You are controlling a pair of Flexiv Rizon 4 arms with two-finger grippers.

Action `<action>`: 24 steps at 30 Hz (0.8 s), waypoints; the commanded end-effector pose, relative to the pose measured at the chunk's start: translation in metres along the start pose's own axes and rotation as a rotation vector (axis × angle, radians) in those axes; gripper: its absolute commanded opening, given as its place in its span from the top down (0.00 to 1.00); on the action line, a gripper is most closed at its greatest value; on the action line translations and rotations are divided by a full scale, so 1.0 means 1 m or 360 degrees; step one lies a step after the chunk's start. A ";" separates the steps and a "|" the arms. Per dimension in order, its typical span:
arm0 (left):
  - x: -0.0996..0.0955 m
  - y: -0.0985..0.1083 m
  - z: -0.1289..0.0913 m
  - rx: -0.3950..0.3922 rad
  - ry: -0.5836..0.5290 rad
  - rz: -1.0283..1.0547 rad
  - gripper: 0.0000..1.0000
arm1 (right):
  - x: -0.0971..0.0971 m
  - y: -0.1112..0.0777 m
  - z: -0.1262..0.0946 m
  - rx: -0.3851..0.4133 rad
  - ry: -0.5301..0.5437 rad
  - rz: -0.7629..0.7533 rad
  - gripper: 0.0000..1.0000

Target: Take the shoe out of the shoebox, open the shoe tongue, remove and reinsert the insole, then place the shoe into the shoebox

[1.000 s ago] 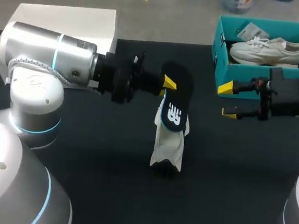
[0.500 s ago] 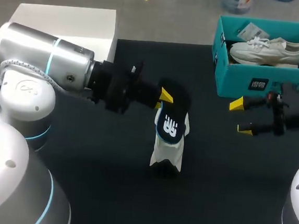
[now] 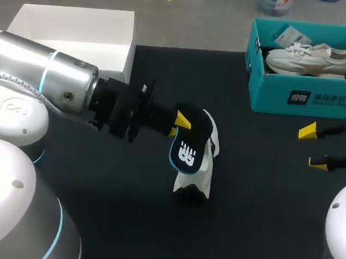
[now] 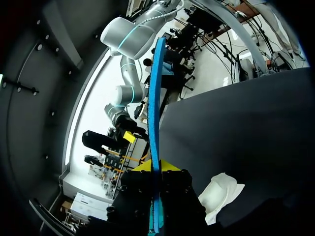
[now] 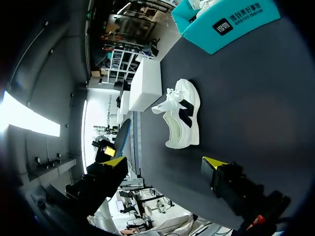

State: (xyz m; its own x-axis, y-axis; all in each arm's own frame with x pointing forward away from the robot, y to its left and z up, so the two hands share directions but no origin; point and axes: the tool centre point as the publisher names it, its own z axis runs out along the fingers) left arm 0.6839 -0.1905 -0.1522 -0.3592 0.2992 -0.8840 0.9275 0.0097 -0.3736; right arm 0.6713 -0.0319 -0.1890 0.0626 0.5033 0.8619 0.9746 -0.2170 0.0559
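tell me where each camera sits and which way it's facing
Head view: above and behind the robot, looking down on the table; both arms show, left gripper shut on the insole, right gripper open.
Left wrist view: on the left wrist, looking out along its gripper; the insole is edge-on in it, the shoe close by.
Right wrist view: on the right wrist, facing shoe and shoebox.
Shared: all three show the shoe.

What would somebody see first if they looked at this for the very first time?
Probably the left gripper pinching a dark insole with a bright blue edge, held up over the middle of the black table, right by a white shoe. Next comes the teal shoebox at the far right corner, with a second shoe lying inside. The right gripper hangs open near the right edge.
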 end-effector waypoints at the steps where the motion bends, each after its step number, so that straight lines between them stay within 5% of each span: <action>1: 0.003 -0.005 -0.003 -0.0012 -0.0002 -0.0004 1.00 | 0.002 -0.012 -0.016 -0.0059 -0.0017 0.0005 0.00; 10: 0.003 -0.010 -0.003 0.0006 -0.0006 -0.0019 1.00 | -0.002 -0.003 -0.024 -0.0187 -0.0094 0.0026 0.00; 24: -0.002 -0.019 -0.001 0.0041 -0.0032 -0.0030 1.00 | -0.002 -0.003 -0.024 -0.0187 -0.0094 0.0026 0.00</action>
State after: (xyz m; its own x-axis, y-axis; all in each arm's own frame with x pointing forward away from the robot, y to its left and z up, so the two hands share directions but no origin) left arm 0.6693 -0.1913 -0.1434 -0.3797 0.2801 -0.8817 0.9168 -0.0139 -0.3992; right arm 0.6660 -0.0531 -0.1798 0.0910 0.5432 0.8347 0.9427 -0.3170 0.1035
